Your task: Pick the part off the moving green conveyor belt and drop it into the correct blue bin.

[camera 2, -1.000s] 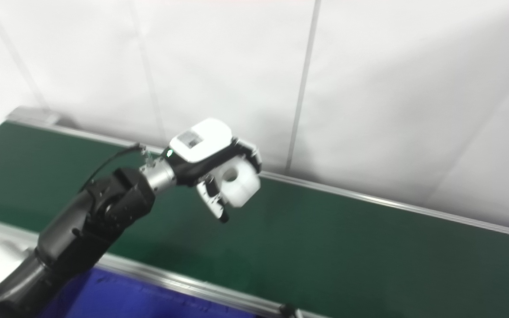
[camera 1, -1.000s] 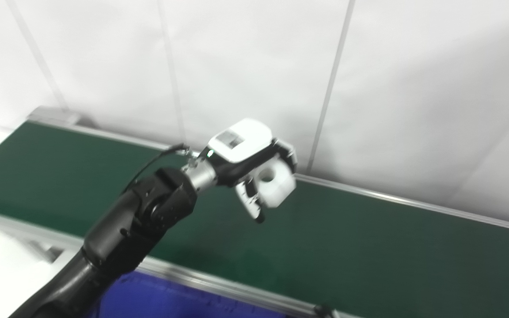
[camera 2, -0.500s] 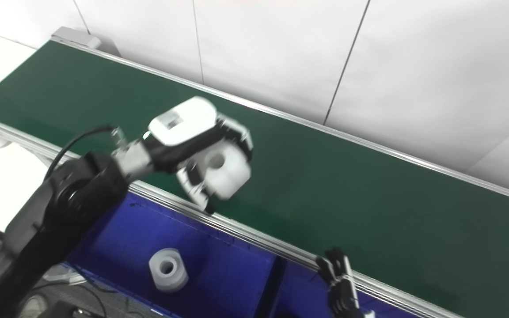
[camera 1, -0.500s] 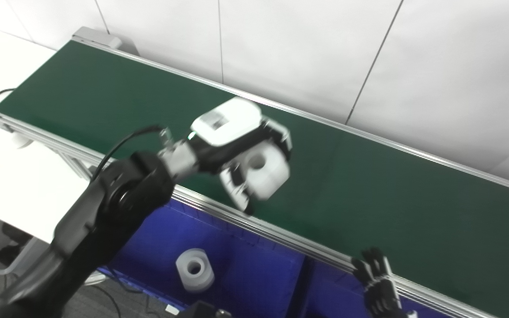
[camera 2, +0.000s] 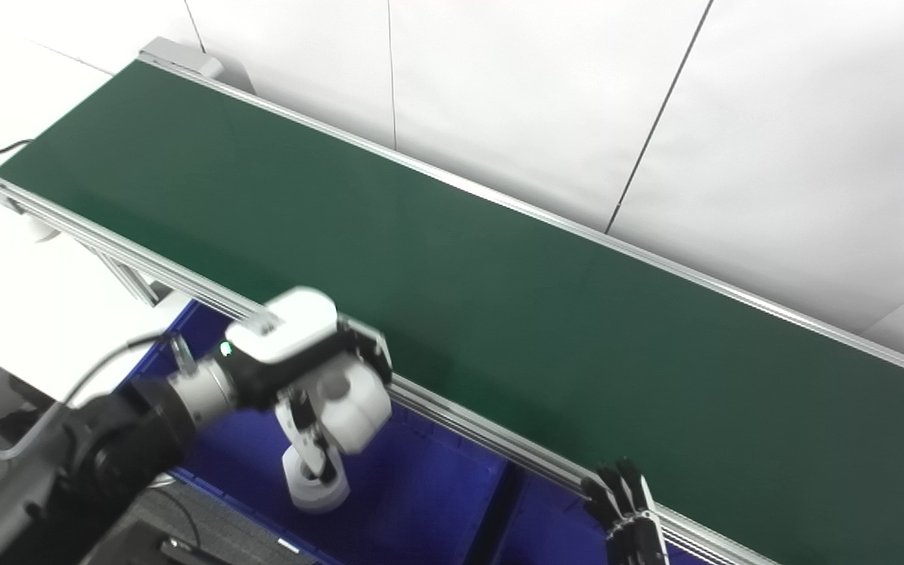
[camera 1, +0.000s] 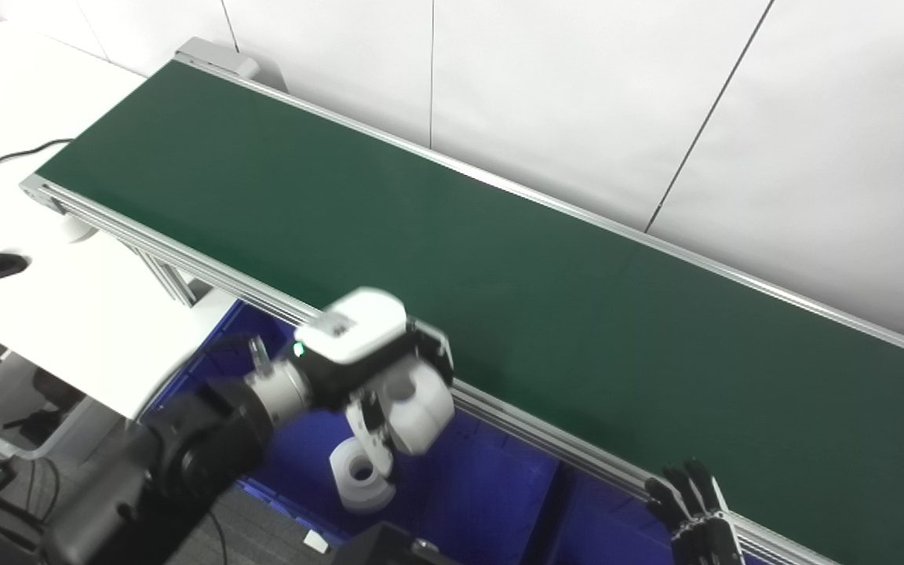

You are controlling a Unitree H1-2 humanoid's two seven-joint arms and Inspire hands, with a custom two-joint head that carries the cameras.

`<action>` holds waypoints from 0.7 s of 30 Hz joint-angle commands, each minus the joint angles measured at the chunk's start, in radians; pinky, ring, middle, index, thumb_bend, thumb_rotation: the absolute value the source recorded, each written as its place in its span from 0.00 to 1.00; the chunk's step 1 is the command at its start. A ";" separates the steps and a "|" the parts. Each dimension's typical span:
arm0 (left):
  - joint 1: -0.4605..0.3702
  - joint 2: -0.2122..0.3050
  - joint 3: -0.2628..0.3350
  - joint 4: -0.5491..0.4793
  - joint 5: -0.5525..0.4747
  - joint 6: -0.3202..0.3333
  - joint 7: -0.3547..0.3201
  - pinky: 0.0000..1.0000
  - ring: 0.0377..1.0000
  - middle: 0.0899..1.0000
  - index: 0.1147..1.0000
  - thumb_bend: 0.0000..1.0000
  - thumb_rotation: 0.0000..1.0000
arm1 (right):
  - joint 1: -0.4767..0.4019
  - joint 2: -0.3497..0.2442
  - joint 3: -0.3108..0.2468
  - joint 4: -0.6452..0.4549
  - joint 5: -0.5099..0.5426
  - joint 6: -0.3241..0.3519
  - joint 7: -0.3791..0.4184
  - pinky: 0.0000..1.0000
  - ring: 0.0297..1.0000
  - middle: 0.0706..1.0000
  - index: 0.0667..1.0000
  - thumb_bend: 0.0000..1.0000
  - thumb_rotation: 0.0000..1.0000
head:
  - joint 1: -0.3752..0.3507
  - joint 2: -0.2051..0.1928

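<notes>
white part (camera 1: 417, 404) clutched in left hand (camera 1: 366, 357), right hand (camera 1: 695, 514) cut off

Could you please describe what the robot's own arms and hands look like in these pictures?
The left hand has a glossy white back shell with a small grey panel, black fingers with white segments, a green light and a silver wrist collar on a bulky black arm with a thin cable. The right hand shows only slim black fingers.
</notes>
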 commanded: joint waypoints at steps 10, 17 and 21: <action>0.025 -0.064 -0.145 0.223 0.092 -0.186 0.218 0.27 0.34 0.41 0.50 0.49 0.00 | -0.013 0.020 -0.001 -0.016 0.006 0.014 0.041 0.84 0.85 0.89 0.91 0.76 0.86 | -0.027 0.004; 0.009 -0.078 -0.185 0.287 0.168 -0.211 0.297 0.33 0.37 0.43 0.48 0.50 0.00 | -0.013 0.034 -0.002 -0.014 0.002 0.012 0.041 0.84 0.85 0.88 0.91 0.77 0.86 | -0.039 0.004; 0.008 -0.074 -0.184 0.310 0.193 -0.216 0.355 0.36 0.38 0.44 0.48 0.50 0.00 | -0.012 0.037 -0.002 -0.018 0.000 0.017 0.042 0.83 0.84 0.88 0.90 0.78 0.86 | -0.041 0.002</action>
